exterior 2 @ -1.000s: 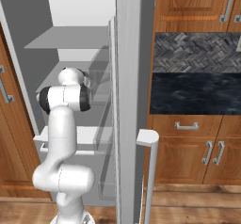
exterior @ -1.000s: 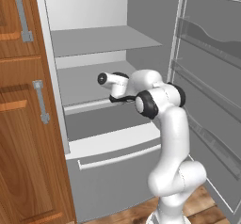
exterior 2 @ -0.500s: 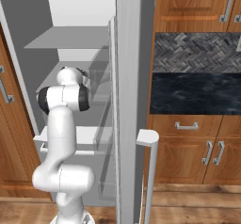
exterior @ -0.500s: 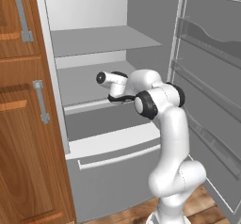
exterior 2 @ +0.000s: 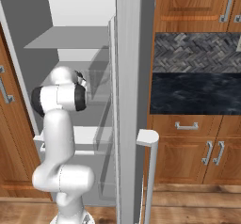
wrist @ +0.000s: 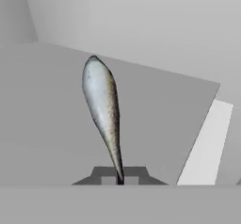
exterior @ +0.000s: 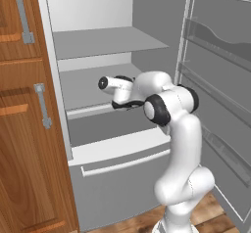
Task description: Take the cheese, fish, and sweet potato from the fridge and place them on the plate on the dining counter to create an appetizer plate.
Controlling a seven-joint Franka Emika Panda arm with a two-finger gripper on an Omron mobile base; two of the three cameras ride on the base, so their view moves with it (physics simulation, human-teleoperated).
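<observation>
A slender grey fish point(wrist: 103, 105) with a yellowish flank lies on a grey shelf of the open fridge point(exterior: 108, 41), head away from me and thin tail toward me. My gripper point(wrist: 120, 178) is shut on the tip of that tail, its dark fingertips point(wrist: 106, 176) close on either side. From the left base view, my hand point(exterior: 120, 92) reaches in over the middle shelf and hides the fish. From the right base view, my arm point(exterior 2: 59, 96) enters the fridge left of its open door point(exterior 2: 129, 100). The cheese, sweet potato, plate and dining counter are out of view.
Wooden cabinets point(exterior: 24, 129) flank the fridge on the left. The open door's racks point(exterior: 220, 80) stand close on the arm's right. A closed lower drawer point(exterior: 117, 178) sits below the shelves. A black wall counter point(exterior 2: 195, 93) lies beyond the door.
The jaws have closed onto the fish's tail. The arm has stayed nearly where it was over the middle shelf.
</observation>
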